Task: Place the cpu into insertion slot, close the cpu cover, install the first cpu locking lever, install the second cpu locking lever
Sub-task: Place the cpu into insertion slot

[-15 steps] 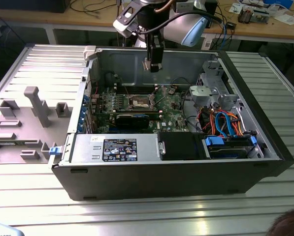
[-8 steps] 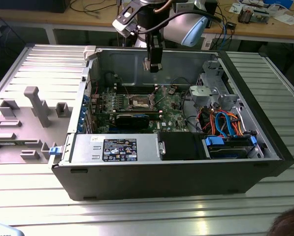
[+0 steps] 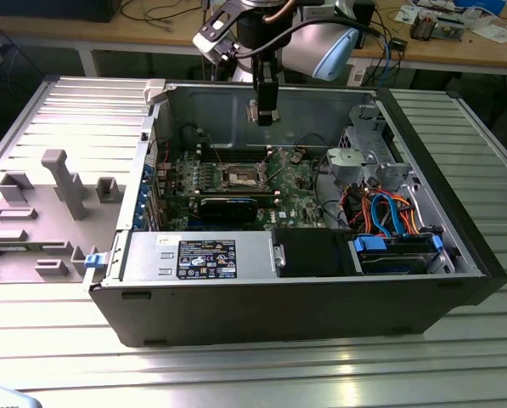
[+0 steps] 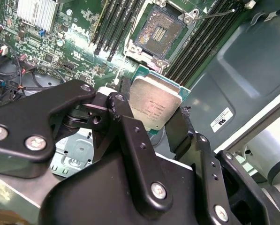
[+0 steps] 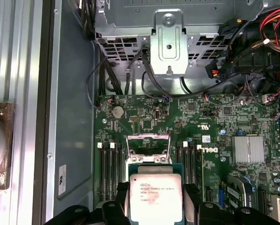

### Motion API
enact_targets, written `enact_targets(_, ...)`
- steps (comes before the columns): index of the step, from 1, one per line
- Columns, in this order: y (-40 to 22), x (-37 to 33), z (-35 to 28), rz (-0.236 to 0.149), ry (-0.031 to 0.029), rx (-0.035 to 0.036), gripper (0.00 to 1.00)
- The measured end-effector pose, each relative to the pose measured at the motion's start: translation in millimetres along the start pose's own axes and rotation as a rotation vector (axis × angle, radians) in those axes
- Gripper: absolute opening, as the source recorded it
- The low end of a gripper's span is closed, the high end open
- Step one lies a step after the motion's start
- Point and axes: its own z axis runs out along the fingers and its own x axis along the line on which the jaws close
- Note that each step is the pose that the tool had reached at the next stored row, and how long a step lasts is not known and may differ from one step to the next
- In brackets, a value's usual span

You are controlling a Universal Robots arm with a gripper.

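Note:
My gripper hangs inside the open computer case, above the green motherboard, and is shut on the cpu. The cpu is a flat silvery square with a green edge, pinched between two black fingers; the first wrist view shows the cpu the same way. The insertion slot lies below and a little past the chip, its dark contact field bare inside a silver rim. In the first wrist view the chip hides part of the insertion slot. I cannot tell the cpu cover apart from that rim.
Black memory slots flank the socket on both sides. A finned heatsink, a metal drive cage and coloured cables crowd the case. The case wall rises behind the gripper. A grey fixture plate lies at the exterior view's left.

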Motion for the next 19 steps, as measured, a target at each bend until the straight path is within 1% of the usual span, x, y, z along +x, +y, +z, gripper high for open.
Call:
enact_targets(2, 0.0, 0.0, 0.1, 0.000, -0.0001, 0.0014, 0.54)
enact_targets(3, -0.1, 0.1, 0.4, 0.000, 0.0002, 0.0102, 0.54)
enact_targets(4, 0.0, 0.1, 0.7, 0.001, 0.0002, 0.0241, 0.54)
enact_targets(5, -0.6, 0.0, 1.1, 0.001, 0.0001, 0.0415, 0.54)
enact_targets(7, -2.0, -0.1, 4.7, 0.001, 0.0001, 0.0416, 0.54)
enact_targets(19, -3.8, -0.1, 10.1, 0.001, 0.0000, 0.0416, 0.54)
